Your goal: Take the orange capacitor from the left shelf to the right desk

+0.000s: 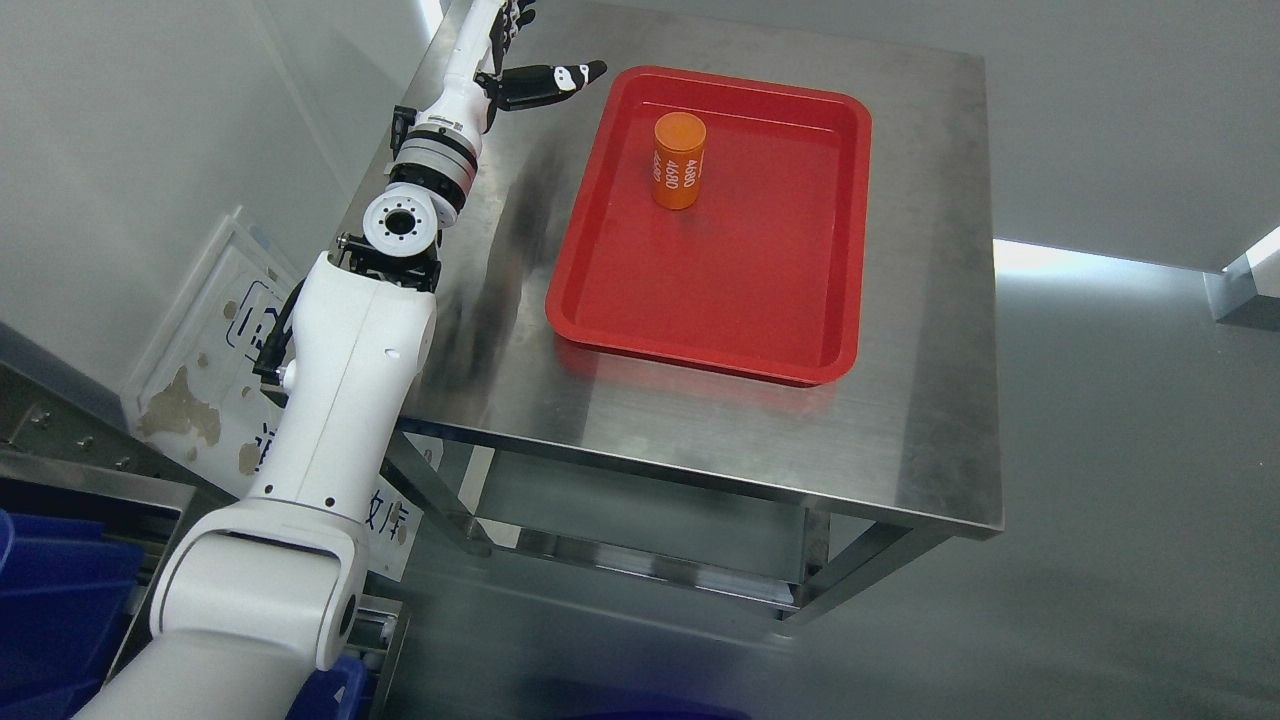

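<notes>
- The orange capacitor (679, 160) stands upright in the red tray (640, 330) on the steel counter (920, 420).
- The left hand (520, 60) hovers beside the tray, fingers spread, holding nothing.
- Risk: a careless arm sweep could topple it.

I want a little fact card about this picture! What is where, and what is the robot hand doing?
orange capacitor: standing upright inside the red tray, toward its far end, white print on its side
red tray: lying on the steel table
steel table: shiny top, a lower shelf under it
left robot hand: at the table's far left corner, left of the tray, fingers spread, holding nothing
right robot hand: not in view
blue bins: at the lower left edge
</notes>
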Motion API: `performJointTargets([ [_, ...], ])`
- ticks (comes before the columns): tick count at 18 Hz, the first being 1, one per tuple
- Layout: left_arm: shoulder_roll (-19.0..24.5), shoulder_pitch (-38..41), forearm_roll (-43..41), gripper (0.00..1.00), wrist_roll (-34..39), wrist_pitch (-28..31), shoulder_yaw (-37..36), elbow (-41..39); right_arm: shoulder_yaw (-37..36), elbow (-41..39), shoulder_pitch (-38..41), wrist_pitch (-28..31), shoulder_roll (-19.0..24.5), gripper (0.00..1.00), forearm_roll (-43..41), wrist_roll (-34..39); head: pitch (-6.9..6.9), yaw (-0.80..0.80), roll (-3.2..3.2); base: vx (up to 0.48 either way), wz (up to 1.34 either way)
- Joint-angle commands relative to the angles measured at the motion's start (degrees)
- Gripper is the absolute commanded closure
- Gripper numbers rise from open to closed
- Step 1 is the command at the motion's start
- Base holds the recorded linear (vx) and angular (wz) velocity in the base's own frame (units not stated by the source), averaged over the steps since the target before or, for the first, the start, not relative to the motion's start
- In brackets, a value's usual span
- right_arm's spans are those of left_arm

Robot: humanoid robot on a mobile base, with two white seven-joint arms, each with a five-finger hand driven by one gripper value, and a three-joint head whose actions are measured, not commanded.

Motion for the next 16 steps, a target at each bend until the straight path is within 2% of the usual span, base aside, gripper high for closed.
performJointTargets([
  [1,1.0,4.76,0.93,0.01,-0.2,-1.05,5.17,-5.7,-0.7,-1.0,1.14,0.03,-1.0,0.0,0.18,0.0,0.0,0.0,0.0,0.0,0.0],
  [7,1.0,7.23,4.98,0.0,-0.37,-1.05,2.97,-9.23,-0.7,-1.0,1.14,-0.05,-1.0,0.0,0.18,0.0,0.0,0.0,0.0,0.0,0.0],
  [16,1.0,7.14,5.07,0.0,-0.37,-1.05,1.74,-9.23,-0.7,-1.0,1.14,-0.05,-1.0,0.0,0.18,0.0,0.0,0.0,0.0,0.0,0.0],
])
